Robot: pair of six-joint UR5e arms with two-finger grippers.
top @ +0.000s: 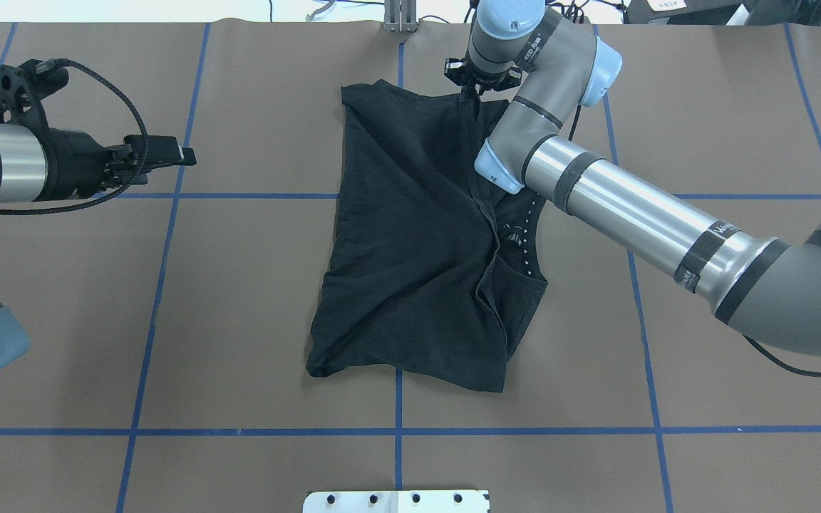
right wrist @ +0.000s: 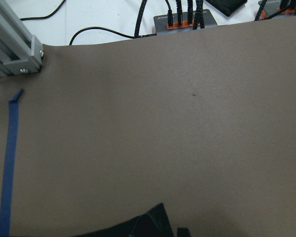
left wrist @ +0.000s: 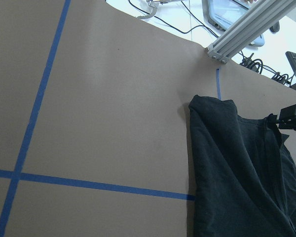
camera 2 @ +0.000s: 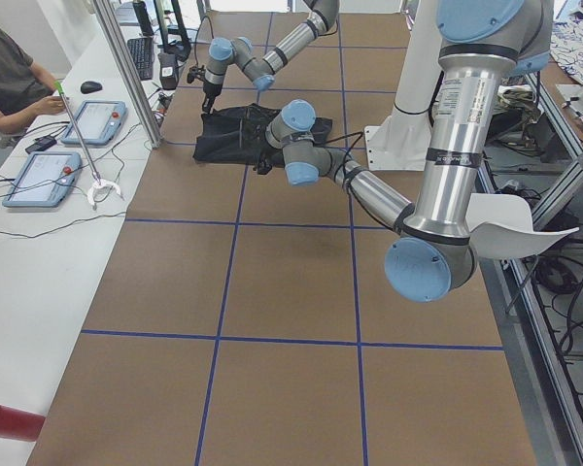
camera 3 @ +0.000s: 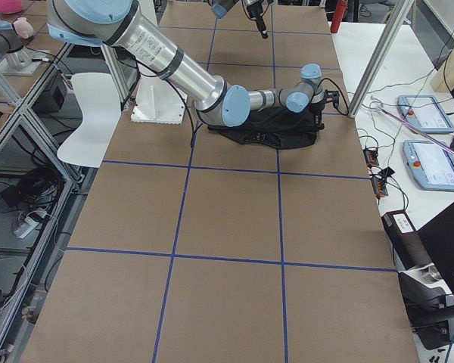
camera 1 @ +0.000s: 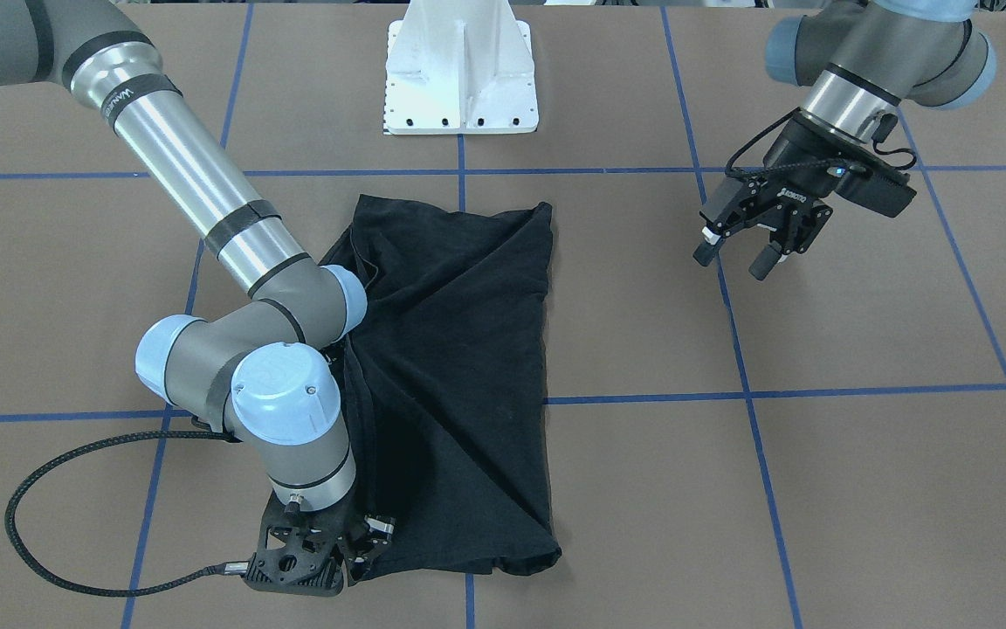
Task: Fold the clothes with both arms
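Note:
The black T-shirt (camera 1: 468,349) lies partly folded at the table's middle, with a raised diagonal ridge of cloth and a few small white marks (top: 524,242) showing near one edge. My right gripper (top: 470,87) is down at the shirt's far hem (camera 1: 363,543), closing on the cloth, which rises in a crease toward it. A dark strip of the shirt (right wrist: 148,226) shows at the bottom of the right wrist view. My left gripper (camera 1: 734,256) hangs open above bare table, well off to the shirt's side (top: 186,155). The left wrist view shows the shirt (left wrist: 237,163) from that side.
The white mounting pedestal (camera 1: 459,79) stands at the robot's side of the table. Blue tape lines (top: 396,431) grid the brown surface. Beyond the far edge are an aluminium post (left wrist: 246,34), cables and tablets (camera 2: 97,121), with a seated person (camera 2: 10,78).

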